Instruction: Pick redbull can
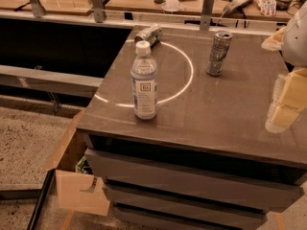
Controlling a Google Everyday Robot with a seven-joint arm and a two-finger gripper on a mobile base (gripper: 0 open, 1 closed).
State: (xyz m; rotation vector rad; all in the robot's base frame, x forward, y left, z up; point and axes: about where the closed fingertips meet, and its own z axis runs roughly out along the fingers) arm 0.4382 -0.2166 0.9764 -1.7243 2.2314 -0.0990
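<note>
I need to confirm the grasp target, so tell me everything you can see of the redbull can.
The redbull can is a slim, tall metal can, silver with darker checkered panels and a shiny rimmed top. It stands upright on the grey tabletop, toward its back right. Only the tabletop touches it. The gripper is at the right edge of view, apart from it.

seeing bare table top [230,109] stretching between the gripper [284,102], hanging at the right edge, and the upright redbull can [218,54]; noting the water bottle [144,80] standing well left of it, a toppled can [148,33] lying back-left, both well apart.
</note>
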